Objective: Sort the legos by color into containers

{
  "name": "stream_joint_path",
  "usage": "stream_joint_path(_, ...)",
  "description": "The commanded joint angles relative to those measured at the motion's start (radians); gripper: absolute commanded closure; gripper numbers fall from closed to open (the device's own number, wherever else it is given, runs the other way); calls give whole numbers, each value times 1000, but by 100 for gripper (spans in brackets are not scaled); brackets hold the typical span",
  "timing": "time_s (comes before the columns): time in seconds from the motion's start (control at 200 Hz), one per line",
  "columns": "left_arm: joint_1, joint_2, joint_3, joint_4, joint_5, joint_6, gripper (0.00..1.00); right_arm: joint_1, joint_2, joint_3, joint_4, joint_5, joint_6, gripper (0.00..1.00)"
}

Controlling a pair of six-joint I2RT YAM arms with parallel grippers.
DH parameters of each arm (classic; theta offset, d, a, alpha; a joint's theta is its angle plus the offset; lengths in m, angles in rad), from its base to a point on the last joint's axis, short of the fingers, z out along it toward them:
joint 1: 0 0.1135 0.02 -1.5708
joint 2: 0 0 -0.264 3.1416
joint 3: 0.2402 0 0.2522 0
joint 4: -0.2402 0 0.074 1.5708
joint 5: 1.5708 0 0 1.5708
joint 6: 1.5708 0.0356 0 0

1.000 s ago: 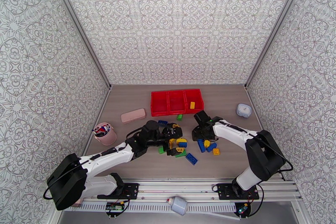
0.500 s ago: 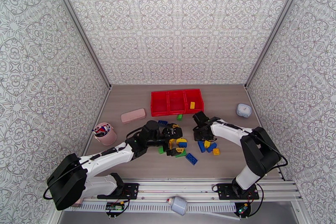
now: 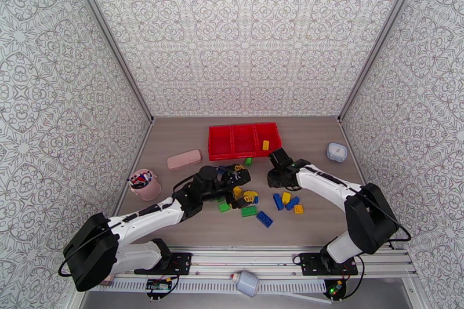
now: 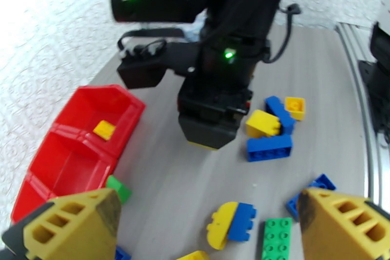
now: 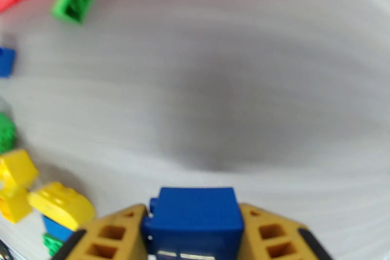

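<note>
I see containers (image 3: 243, 141) bright red, yellow lego (image 3: 265, 145) in right one. Table (image 3: 313, 229) grey-brown, fine wood grain. Loose legos (image 3: 249, 210) on it are blue, green, yellow. Blue lego (image 5: 195, 222) sits in right gripper (image 5: 193, 207), its fingers (image 5: 114, 234) ochre-yellow. Left gripper (image 4: 207, 207) has same ochre-yellow, with black edges. Arms (image 3: 325, 182) white with black joints. Cup (image 3: 145, 186) and case (image 3: 184, 160) pink. Walls (image 3: 243, 43) white with grey ornamental pattern.
</note>
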Motion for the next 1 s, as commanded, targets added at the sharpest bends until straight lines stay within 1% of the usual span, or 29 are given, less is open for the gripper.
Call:
stream_joint_path(0.0, 22, -22, -14, 57, -141, -93, 0, 6, 18, 91, 75, 9, -30, 57)
stream_joint_path(0.095, 45, -29, -18, 54, -175, -176, 0, 6, 68, 182, 72, -2, -52, 57)
stream_joint_path(0.35, 48, -90, -22, -32, -257, -213, 0, 6, 264, 457, 49, -34, -103, 57)
stream_joint_path(0.575, 25, -148, -97, -33, -426, -335, 0, 7, 482, 710, 44, -1, -156, 58)
stream_joint_path(0.755, 10, -199, -131, -68, -524, -398, 0, 6, 649, 905, 22, 23, -192, 58)
stream_joint_path(0.89, 15, -231, -142, -103, -571, -406, 0, 6, 739, 1030, -4, 44, -224, 57)
stream_joint_path(0.995, 22, -243, -147, -118, -626, -435, 0, 6, 773, 1111, -45, 43, -224, 53)
